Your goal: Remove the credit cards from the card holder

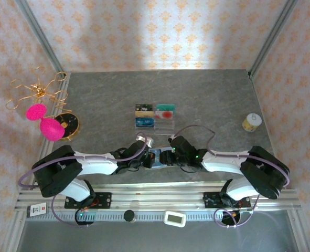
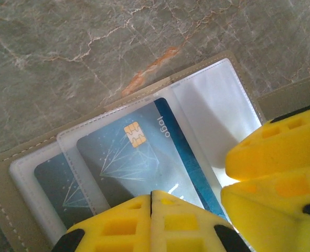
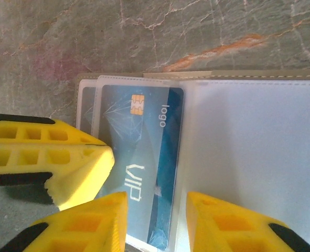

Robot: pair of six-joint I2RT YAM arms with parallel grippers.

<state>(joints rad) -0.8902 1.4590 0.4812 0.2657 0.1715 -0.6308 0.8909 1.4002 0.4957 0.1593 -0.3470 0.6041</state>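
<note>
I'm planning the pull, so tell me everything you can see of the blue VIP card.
The blue card looks like glossy plastic, with a gold chip, white "logo" and "VIP" lettering and fine white line art. It lies flat, chip up, inside a clear pocket in the open holder. The shut left gripper covers one end; the open right gripper straddles one long edge. Contact is unclear.

Holder (image 1: 156, 157): lies open on the table (image 1: 207, 94), near its front edge, with the left gripper (image 2: 151, 220) at its left side and the right gripper (image 3: 157, 220) at its right.
Cards (image 3: 139, 157): in the holder's sleeves, one overlapping the other.
Tray (image 1: 155, 116): behind the holder — mid-table, apart from it.
Roll (image 1: 252, 122): by the right edge.
Ornament (image 1: 52, 128): by the left edge.
</note>
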